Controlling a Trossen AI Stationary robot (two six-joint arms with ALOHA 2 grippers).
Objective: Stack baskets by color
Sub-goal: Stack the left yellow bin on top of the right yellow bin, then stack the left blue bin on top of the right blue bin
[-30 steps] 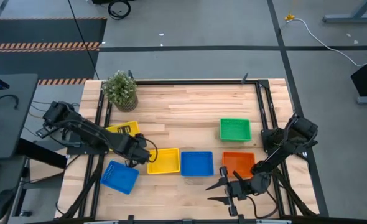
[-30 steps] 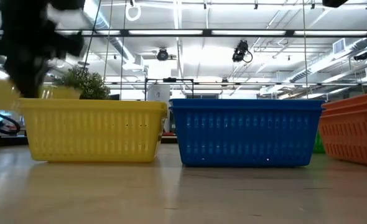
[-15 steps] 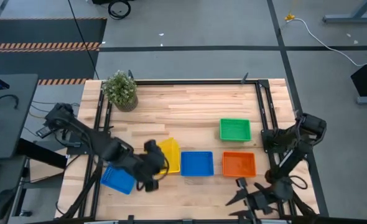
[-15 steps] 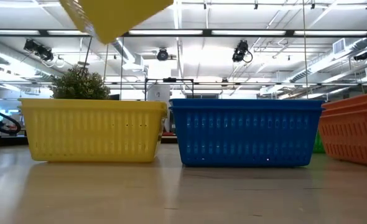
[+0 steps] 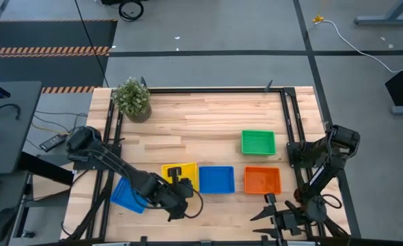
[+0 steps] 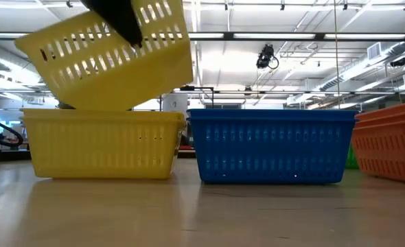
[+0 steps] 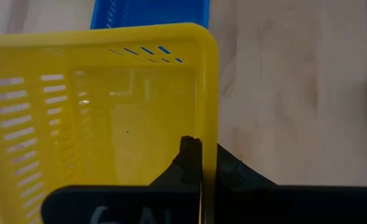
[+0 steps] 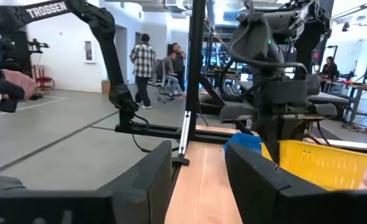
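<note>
The left gripper [image 5: 176, 193] is pinched tight on the rim of a yellow basket [image 6: 113, 58] and holds it up in the air. In the left wrist view one dark finger [image 7: 188, 155] sits inside the basket wall and the other outside it. The held basket is tipped, with one end lower than the other.

Right under the held basket sits a second yellow basket [image 6: 99, 143], flat on the wooden table [image 5: 208, 116]. The low corner of the held one is very close to the rim of the one below; whether they touch cannot be told.

Just beside the left gripper, on its right-arm side, is a blue basket [image 5: 216, 179], right next to the lower yellow one. Past that is an orange basket [image 5: 262, 181], a little apart from the blue one. A green basket [image 5: 258, 142] lies farther back on the table, behind the orange one. On the other side of the left gripper, partly under its arm, another blue basket [image 5: 126, 196] sits tilted near the table's front edge.

The right gripper [image 5: 281, 219] waits at the front edge of the table, near the orange basket. Its fingers are spread apart and hold nothing.

A small potted plant [image 5: 132, 98] stands at the far corner, well away from both grippers. People [image 8: 142, 68] show in the room beyond the table.
</note>
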